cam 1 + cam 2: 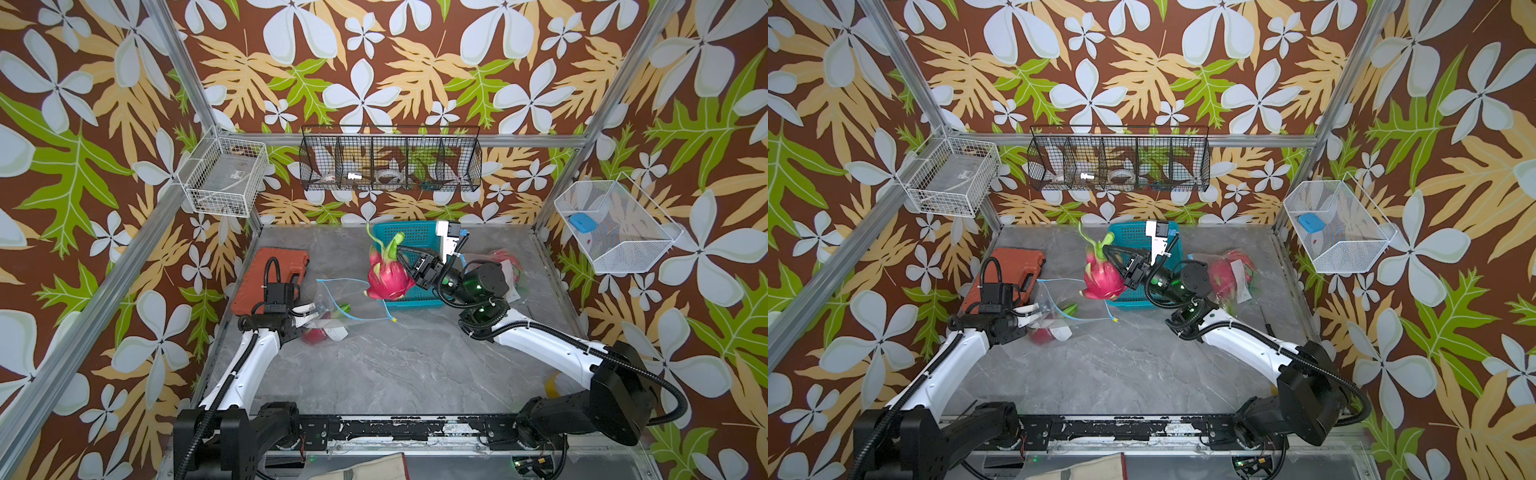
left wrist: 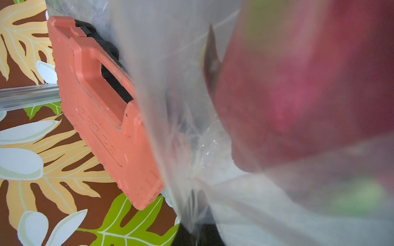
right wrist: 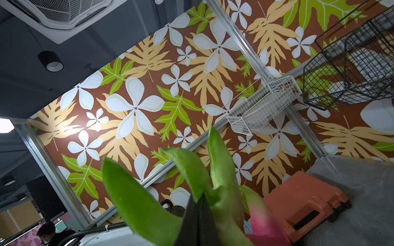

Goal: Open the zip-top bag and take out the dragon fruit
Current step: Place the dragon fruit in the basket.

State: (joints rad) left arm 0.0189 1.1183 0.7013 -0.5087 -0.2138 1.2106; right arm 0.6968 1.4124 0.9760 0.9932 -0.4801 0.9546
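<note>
We see the magenta-pink oval dragon fruit [image 1: 388, 277] hanging in the air over the near-left corner of the teal slotted plastic basket [image 1: 419, 304], its long axis near upright, green-tipped scales pointing up toward the back wall. The right gripper [image 1: 400, 249], held level on a bent wrist, is clamped tight on those scales. The left gripper [image 1: 311, 316], low on an outstretched arm, pinches the clear plastic zip-top bag [image 1: 357, 303].
</note>
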